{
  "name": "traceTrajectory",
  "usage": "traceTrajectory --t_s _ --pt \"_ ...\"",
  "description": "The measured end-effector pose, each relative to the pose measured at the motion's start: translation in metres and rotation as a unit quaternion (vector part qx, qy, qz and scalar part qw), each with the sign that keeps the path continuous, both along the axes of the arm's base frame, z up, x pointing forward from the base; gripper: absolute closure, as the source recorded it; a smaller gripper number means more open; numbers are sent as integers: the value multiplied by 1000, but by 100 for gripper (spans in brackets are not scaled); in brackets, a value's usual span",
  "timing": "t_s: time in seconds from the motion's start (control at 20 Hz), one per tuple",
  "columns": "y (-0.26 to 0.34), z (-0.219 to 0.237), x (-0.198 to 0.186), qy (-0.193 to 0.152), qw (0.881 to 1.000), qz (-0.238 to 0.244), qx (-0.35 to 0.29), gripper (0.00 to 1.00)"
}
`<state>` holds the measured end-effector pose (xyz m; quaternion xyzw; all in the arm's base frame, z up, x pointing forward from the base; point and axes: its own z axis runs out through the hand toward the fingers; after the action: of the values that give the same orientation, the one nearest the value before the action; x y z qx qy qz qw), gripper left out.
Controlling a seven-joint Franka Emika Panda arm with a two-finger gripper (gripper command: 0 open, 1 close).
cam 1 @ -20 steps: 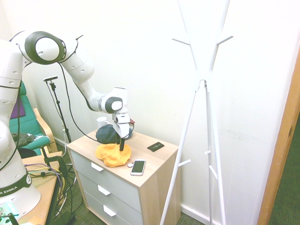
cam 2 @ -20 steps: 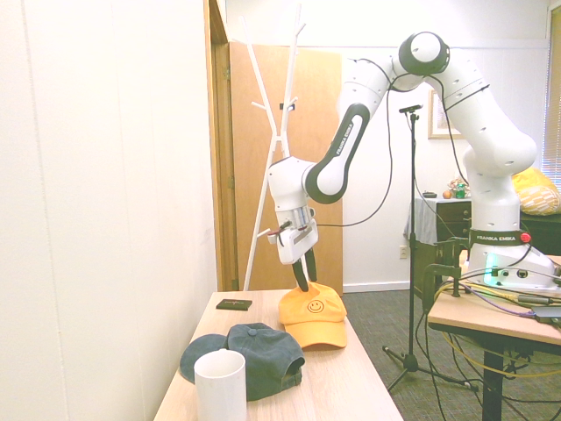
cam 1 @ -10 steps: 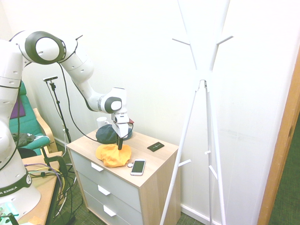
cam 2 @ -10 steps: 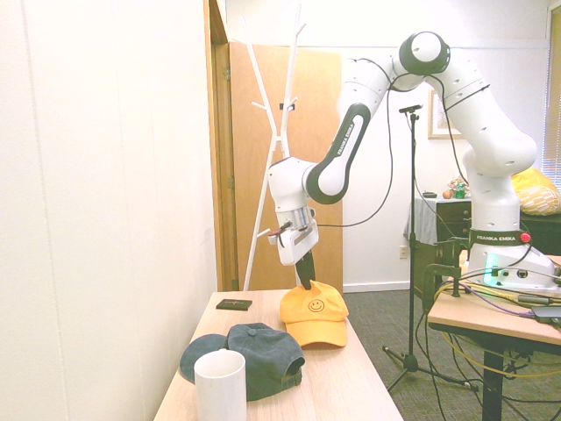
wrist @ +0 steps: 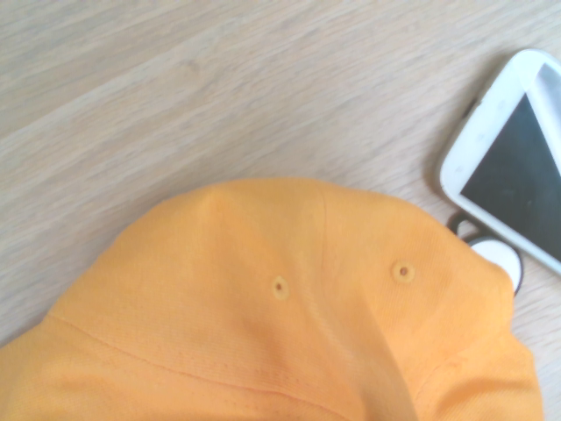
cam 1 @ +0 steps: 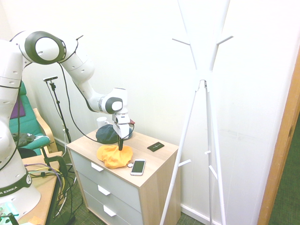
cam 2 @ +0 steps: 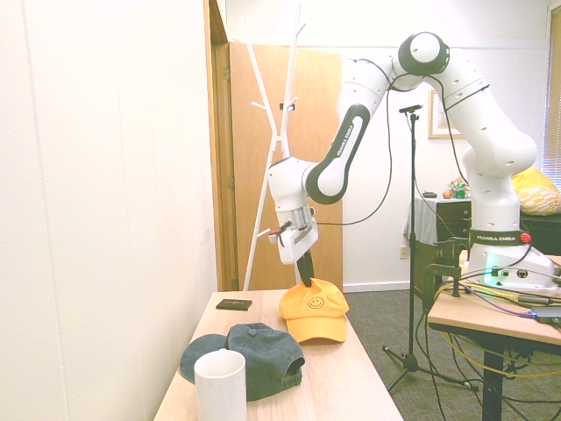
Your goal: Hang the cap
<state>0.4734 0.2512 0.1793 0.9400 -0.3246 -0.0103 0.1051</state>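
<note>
- The gripper point(cam 2: 306, 282) points almost straight down at the crown of the yellow-orange cap point(cam 2: 314, 312), its fingers closed together on a pinch of fabric at the cap's top; the cloth peaks up where it is nipped.
- The cap is directly beneath the hand, its lower edge and brim apparently resting on the wooden dresser top point(cam 1: 154, 161). In the second exterior view, the brim faces the camera, smiley print above it.
- The move to come turns on the white coat stand point(cam 1: 202, 89): it stands on the floor past the dresser's far end from the arm, well apart from the cap, and its pegs sit much higher than the cap. I judge the carry must go up and across toward the stand.
- Measured from the cap: a white phone point(cam 1: 138, 167) lies just beside it, a dark navy cap point(cam 2: 257, 347) near it on the side away from the stand, a white cup point(cam 2: 220, 384) beyond that, and a small black card point(cam 1: 155, 146) toward the stand.
- The room has plain white walls, a wooden door point(cam 2: 289, 175) behind the stand and a green chair point(cam 1: 28, 123) beside the dresser.
</note>
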Motion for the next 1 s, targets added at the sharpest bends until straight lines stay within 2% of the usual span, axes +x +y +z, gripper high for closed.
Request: traceTrajectory --t_s 0.35,0.55,0.75,1.0 --pt "-15 80 14 -34 994 52 -86 100" --pt "-29 117 15 -52 981 91 -165 100" --pt "-25 162 17 -74 969 101 -212 100" --pt "-29 208 15 -95 944 109 -297 100"
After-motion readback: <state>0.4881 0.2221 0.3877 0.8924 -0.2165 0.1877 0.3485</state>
